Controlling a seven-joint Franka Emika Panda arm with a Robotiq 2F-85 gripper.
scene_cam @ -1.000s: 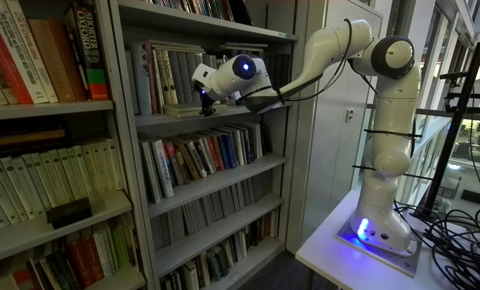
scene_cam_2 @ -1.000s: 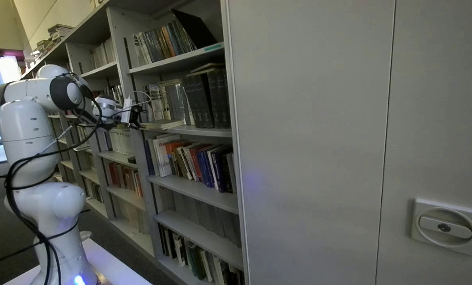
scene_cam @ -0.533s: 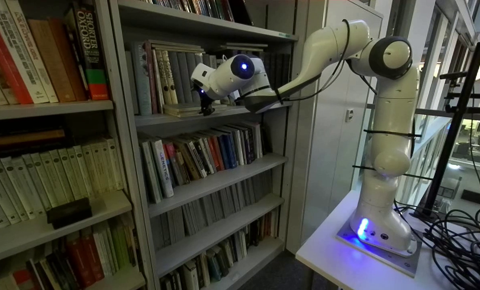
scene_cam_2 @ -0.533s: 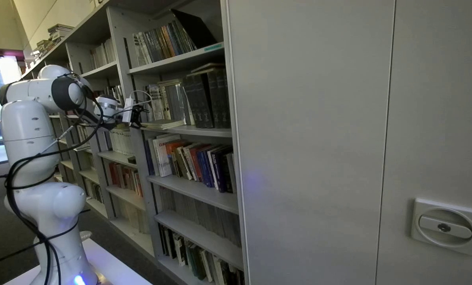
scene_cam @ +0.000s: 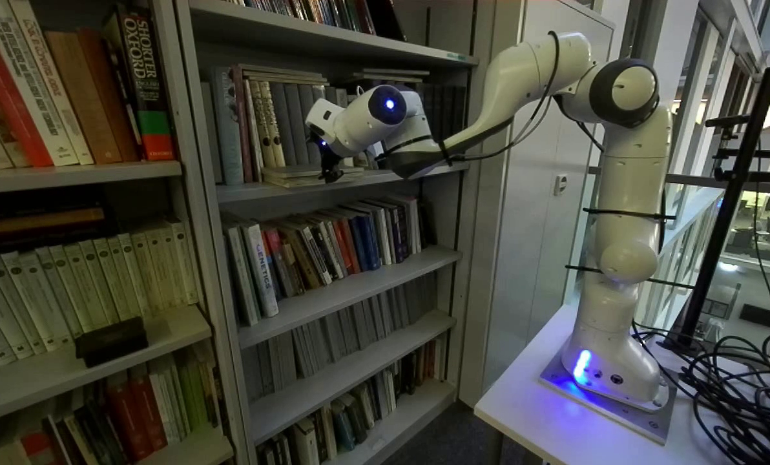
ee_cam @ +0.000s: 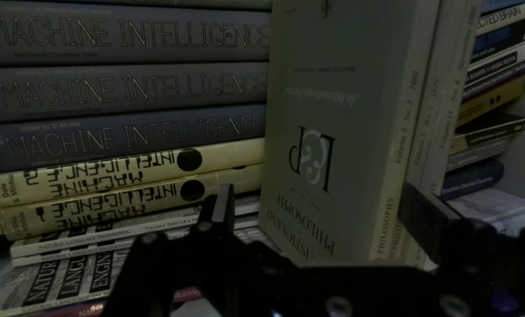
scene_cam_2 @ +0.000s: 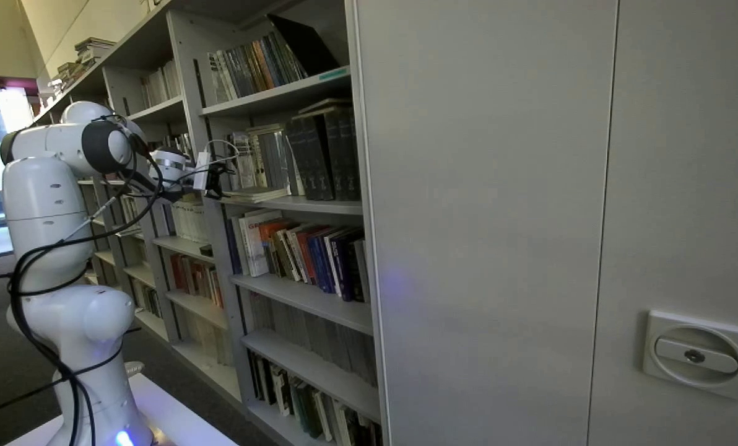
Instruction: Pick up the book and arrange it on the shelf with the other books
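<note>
A pale grey-green book [ee_cam: 306,110] lies flat on top of a small stack on a tier of the shelf [scene_cam: 243,192], its cover facing up and its "Philosophy" spine outward. In an exterior view the flat stack [scene_cam: 294,175] shows low in front of the upright row. The other books [ee_cam: 126,88], grey and cream "Machine Intelligence" spines, stand upright behind it. My gripper [ee_cam: 317,196] is open, its fingers [ee_cam: 223,207] wide apart with nothing held. One finger is on the cover side; the other overlaps the stack's spines in view. Whether it touches them I cannot tell.
The tier above [scene_cam: 333,32] overhangs the gripper area. Below is a tier of coloured books [scene_cam: 353,242]. A neighbouring bookcase [scene_cam: 181,194] holds red and cream volumes. A grey cabinet door [scene_cam_2: 486,204] adjoins the shelf. Loose cables [scene_cam: 727,387] lie by the arm base on the table [scene_cam: 520,400].
The gripper has risen slightly and shifted a little toward the shelf, with the arm leaning along. It stays open. The books have not visibly moved.
</note>
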